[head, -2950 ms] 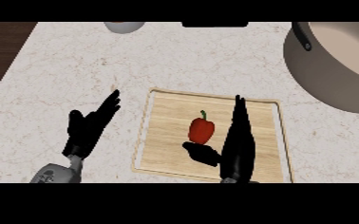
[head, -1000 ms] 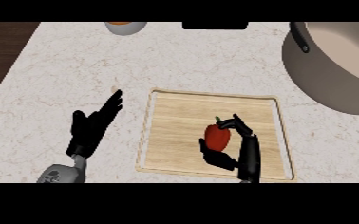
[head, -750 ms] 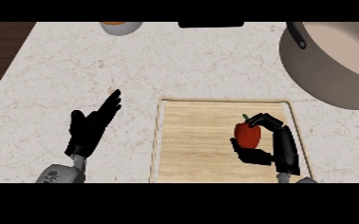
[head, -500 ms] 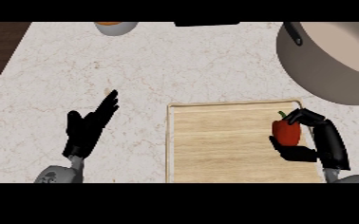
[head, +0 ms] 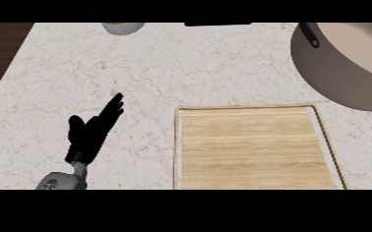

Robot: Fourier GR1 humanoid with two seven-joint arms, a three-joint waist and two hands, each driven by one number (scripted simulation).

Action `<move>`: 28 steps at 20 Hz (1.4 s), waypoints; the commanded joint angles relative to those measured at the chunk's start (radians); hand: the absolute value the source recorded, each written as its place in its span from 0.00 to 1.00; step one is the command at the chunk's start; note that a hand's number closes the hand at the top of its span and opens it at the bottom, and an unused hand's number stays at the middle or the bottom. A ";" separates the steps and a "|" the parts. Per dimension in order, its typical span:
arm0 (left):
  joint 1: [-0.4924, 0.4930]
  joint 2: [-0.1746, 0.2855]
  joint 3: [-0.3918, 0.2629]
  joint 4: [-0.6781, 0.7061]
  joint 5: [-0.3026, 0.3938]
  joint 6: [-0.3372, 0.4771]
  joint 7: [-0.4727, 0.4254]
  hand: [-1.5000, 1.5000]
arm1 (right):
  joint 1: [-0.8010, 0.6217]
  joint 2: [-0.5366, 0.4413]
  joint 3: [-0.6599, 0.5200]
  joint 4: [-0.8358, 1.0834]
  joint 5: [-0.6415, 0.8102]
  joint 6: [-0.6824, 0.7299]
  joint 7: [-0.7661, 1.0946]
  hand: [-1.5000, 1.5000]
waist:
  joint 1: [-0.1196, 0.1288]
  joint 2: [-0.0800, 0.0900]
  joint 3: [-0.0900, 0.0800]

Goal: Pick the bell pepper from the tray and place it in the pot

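1. the tray (head: 251, 147) shows only bare wood, so the pick looks done.
2. the bell pepper shows nowhere, neither on the desk (head: 181, 69) nor in the visible part of the pot (head: 330, 69); its look cannot be told.
3. the right hand is out of view, so its grip cannot be told; the placing is not confirmed.
4. the left hand (head: 91, 132) rests at lower left, fingers straight and apart.

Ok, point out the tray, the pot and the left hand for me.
tray (head: 251, 147), head view, on its bare wooden floor, near the middle.
pot (head: 327, 78), head view, on its grey outer wall, upper right.
left hand (head: 87, 137), head view, on the palm, fingers straight, lower left.
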 commanded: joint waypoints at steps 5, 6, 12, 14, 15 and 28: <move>-0.021 -0.002 -0.018 -0.018 0.001 -0.024 0.016 0.50 | -0.028 -0.196 -0.137 0.350 0.031 0.261 -0.319 1.00 | 0.054 0.005 -0.002; -0.037 -0.002 -0.028 0.009 -0.011 -0.032 0.016 0.50 | -0.050 -0.195 -0.134 0.396 0.055 0.266 -0.354 1.00 | 0.059 0.009 -0.003; -0.051 -0.020 -0.049 0.000 -0.023 -0.033 0.030 0.50 | -0.224 -0.256 -0.108 0.552 0.157 0.285 -0.347 1.00 | 0.103 0.009 -0.006; -0.083 -0.050 -0.057 0.022 -0.037 -0.012 0.026 0.50 | -0.272 -0.275 -0.096 0.585 0.193 0.277 -0.339 1.00 | 0.101 0.011 -0.007; -0.056 -0.038 -0.072 -0.011 -0.058 -0.002 0.043 0.50 | -0.304 -0.253 -0.083 0.602 0.217 0.262 -0.339 1.00 | 0.107 0.007 -0.007; -0.098 -0.033 -0.045 0.060 -0.046 -0.052 0.013 0.50 | -0.635 -0.142 0.125 0.689 0.547 0.129 -0.230 1.00 | 0.115 0.016 -0.010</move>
